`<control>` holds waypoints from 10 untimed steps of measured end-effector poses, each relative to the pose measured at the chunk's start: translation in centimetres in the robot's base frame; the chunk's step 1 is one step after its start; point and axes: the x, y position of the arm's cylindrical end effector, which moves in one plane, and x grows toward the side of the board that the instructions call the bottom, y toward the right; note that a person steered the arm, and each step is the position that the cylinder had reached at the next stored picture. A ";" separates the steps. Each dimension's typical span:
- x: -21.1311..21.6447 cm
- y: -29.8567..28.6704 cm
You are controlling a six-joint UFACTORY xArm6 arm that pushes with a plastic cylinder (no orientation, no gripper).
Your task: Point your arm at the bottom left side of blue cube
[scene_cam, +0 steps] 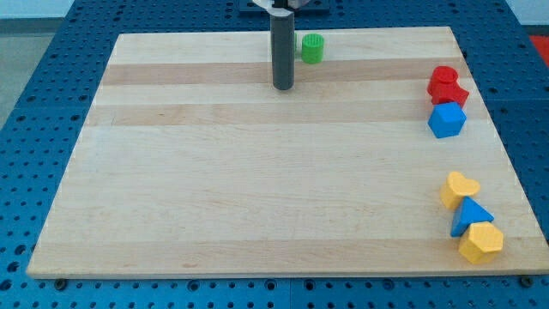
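Observation:
The blue cube (447,120) sits near the board's right edge, just below two red blocks (447,85) that touch it. My tip (283,87) is near the view's top centre, far to the left of the blue cube and slightly above its level. The dark rod comes down from the top edge of the view. A green cylinder (312,48) stands just to the right of the rod and above the tip.
A yellow heart-shaped block (460,189), a blue triangular block (471,216) and a yellow hexagonal block (480,242) cluster at the bottom right corner. The wooden board (257,172) lies on a blue perforated table (34,129).

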 end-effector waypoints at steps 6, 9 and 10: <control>11.2 1.9; 16.4 3.3; 16.5 3.4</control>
